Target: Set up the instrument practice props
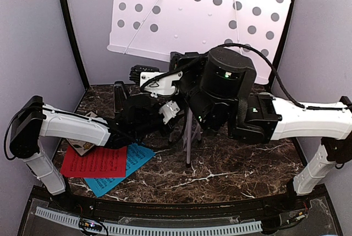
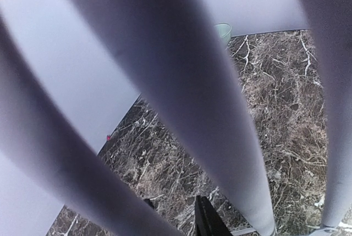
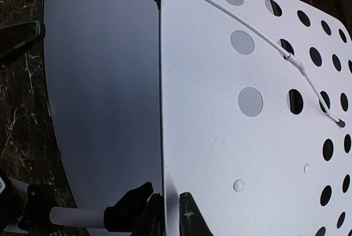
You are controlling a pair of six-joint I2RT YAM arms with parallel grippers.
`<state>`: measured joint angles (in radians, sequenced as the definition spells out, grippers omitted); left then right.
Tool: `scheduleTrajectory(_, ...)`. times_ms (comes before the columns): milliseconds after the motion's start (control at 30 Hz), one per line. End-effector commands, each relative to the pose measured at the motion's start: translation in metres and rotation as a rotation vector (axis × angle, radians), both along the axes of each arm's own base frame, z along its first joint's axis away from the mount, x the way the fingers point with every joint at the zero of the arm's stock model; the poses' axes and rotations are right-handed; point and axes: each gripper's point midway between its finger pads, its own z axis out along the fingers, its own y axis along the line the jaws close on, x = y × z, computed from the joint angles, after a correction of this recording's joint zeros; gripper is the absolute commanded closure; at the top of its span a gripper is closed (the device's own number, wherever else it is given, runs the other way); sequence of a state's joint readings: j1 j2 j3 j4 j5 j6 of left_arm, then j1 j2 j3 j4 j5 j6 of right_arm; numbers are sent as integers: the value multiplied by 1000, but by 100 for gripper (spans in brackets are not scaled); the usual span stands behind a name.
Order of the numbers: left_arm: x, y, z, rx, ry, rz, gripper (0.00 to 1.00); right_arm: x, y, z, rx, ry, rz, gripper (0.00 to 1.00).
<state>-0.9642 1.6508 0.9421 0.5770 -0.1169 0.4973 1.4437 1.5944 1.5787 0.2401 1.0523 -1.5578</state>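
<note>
Closest to the lens, blurred pale tripod legs (image 2: 181,82), slanting from just above the left gripper (image 2: 176,217) away to its upper left, with dark marble worktop (image 2: 286,115) beyond and a small pale green bowl (image 2: 223,30) far ahead. Fingers of that gripper set fairly narrow, tips just under the nearest leg; cannot tell about any real pinch on it. By contrast, right gripper (image 3: 163,217) closed narrowly on the bottom ledge of the white perforated music stand (image 1: 187,21), one finger on either side of the fold. Looks like the stand-raising step: desk steadied from the right, legs worked from the left. Next, probably: spread and plant the tripod squarely, test for wobble, only then let go of the ledge. Long axis of the stand roughly upright, foot on the worktop beneath both grippers, desk above and beyond them; perforated face tipped back toward the overhead camera, ledge toward the grippers, wire page holders (image 1: 146,18) lying flat on it. Flat on the worktop, back along the left forearm from its gripper, the red sheet (image 1: 96,162) and blue sheet (image 1: 113,184) of printed music, not yet on the ledge. No sure sight of the metronome.
</note>
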Motion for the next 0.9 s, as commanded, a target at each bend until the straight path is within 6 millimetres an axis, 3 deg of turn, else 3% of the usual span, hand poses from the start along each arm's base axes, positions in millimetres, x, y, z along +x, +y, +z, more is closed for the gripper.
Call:
scheduleTrajectory(0,-6,-5,8,-5,5,-13,78,-17,-19,66,281,-62,62,85)
scheduleTrajectory(300,-3,-1,-5,15,34,20,92,-26,-16,70,279,-72,80,73)
scheduleTrajectory(433,-1,2,-13,32,42,43,98,-32,-13,72,285,-74,99,59)
scheduleTrajectory(633,5,4,-24,60,59,75,100,-46,-5,77,311,-71,148,21)
scheduleTrajectory(867,11,5,-31,39,128,83,100,-58,5,75,302,-50,199,13)
